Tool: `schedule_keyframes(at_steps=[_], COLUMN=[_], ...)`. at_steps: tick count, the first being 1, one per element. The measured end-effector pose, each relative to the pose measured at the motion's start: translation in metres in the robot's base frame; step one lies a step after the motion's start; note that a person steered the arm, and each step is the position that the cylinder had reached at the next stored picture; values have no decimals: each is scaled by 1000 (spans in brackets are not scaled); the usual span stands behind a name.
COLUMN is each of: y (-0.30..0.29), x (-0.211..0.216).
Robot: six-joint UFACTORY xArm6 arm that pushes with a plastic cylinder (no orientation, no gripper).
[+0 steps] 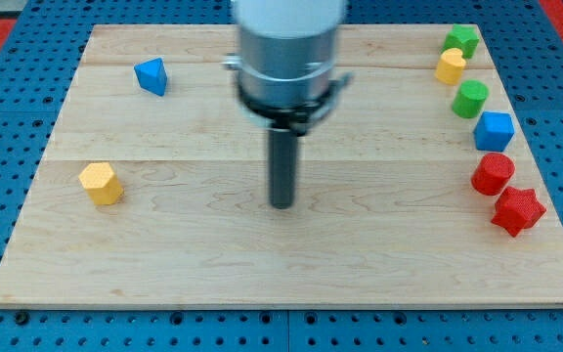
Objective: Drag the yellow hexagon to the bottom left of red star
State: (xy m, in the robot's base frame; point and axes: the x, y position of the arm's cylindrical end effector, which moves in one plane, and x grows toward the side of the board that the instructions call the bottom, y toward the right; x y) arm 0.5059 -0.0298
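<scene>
The yellow hexagon point(101, 183) lies near the board's left edge, a little below mid-height. The red star point(517, 210) lies at the far right edge, in the lower part of the board. My tip point(281, 204) rests on the board near its middle, well to the right of the yellow hexagon and far to the left of the red star. It touches no block. The rod hangs from the grey arm housing point(288, 44) at the view's top.
A blue triangular block point(151, 76) lies at the upper left. Down the right edge run a green block point(462, 40), a yellow block point(450, 66), a green cylinder point(470, 99), a blue block point(494, 130) and a red cylinder point(493, 174) just above the star.
</scene>
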Motion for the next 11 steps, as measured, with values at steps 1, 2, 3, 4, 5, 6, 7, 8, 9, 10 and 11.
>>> schedule_keyframes(at_steps=[1, 2, 3, 4, 5, 6, 7, 8, 9, 10, 11], y=[-54, -158, -263, -253, -138, -19, 74, 52, 33, -14, -43], x=[43, 45, 16, -29, -30, -29, -3, 4, -13, -24, -20])
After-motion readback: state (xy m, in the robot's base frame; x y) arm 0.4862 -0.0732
